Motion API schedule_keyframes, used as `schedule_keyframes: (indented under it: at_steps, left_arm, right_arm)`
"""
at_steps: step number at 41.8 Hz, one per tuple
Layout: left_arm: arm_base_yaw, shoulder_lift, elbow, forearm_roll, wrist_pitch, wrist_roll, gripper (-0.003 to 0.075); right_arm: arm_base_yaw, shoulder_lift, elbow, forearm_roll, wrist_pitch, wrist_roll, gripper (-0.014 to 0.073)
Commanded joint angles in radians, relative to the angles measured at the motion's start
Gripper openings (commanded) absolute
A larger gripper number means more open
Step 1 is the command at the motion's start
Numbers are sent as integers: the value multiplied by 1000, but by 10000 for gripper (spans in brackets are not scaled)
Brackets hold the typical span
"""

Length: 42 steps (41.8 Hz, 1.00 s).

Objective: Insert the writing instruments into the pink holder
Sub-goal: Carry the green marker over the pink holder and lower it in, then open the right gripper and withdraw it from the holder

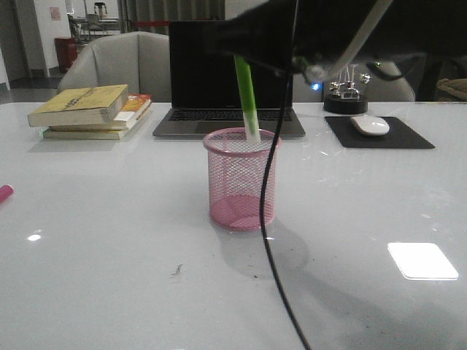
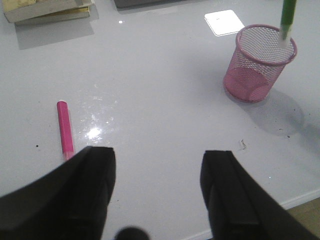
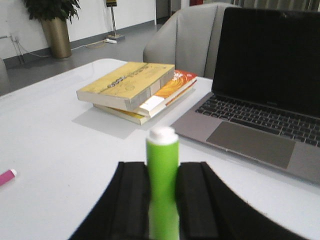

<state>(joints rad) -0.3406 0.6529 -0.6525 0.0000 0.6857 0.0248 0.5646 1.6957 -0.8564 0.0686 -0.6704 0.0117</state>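
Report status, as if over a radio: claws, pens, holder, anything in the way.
Right claw shut on green pen, tip inside pink holder rim. Left claw open, empty. Pink pen flat on table. Nothing blocking holder.

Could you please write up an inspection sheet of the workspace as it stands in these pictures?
Surface: glossy white table, light glare, a small dark speck in front of the holder.
Job's things: pink holder upright, nothing lying in it; green pen held above it with its lower tip at the rim; pink pen lying flat on the table, far to the left.
Clutter: stacked books, open laptop, mouse on a dark pad, small desk ornament.
Grippers: right gripper shut on the green pen; left gripper open, holding nothing, above the table.
Cables: black cable hanging in front of the holder.
Surroundings: grey chair, potted plant.
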Motion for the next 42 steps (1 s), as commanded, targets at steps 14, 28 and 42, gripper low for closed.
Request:
schedule_keyframes:
  at_steps: [14, 28, 42]
  left_arm:
    - [-7, 3, -36, -7, -81, -4, 433]
    - [-7, 3, -36, -7, -90, -4, 433]
    - [-7, 3, -36, -7, -90, -4, 433]
  right_arm:
    - [0, -83, -21, -1, -11, -12, 492]
    - [-3, -581, -21, -11, 742, -93, 492]
    - [-3, -990, 47, -10, 1229, -99, 492]
